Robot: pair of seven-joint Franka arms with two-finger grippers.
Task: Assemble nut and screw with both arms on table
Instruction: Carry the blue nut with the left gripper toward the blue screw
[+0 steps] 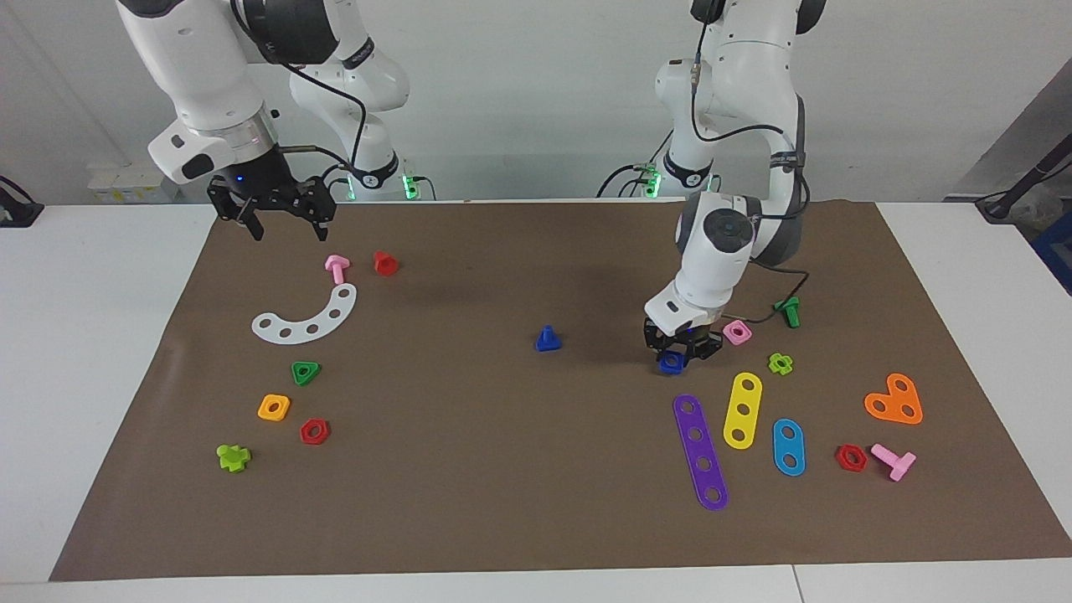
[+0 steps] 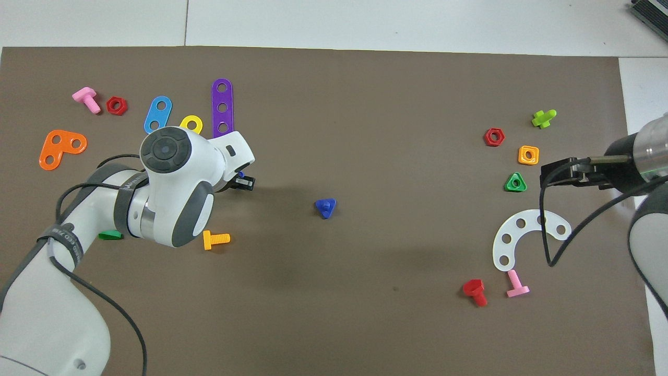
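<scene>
You see the nut (image 1: 671,363) pinched in the left gripper (image 1: 675,357), low over the mat (image 1: 502,469) nr the purple strip (image 1: 700,452); from overhead the arm hides most of it. Screw (image 1: 547,338) sits mid-mat. Right gripper (image 1: 285,231) waits w/ fingers wide above the mat's right side.

nut (image 1: 672,363): small blue square piece with rounded corners, clamped between the fingertips of the left gripper (image 1: 675,356), low over the mat (image 1: 502,469) toward the left arm's end; mostly hidden from overhead
screw (image 1: 547,338): small blue bolt, flat triangular head down on the mat, stubby shaft upright, alone near the mat's middle, well apart from the nut
</scene>
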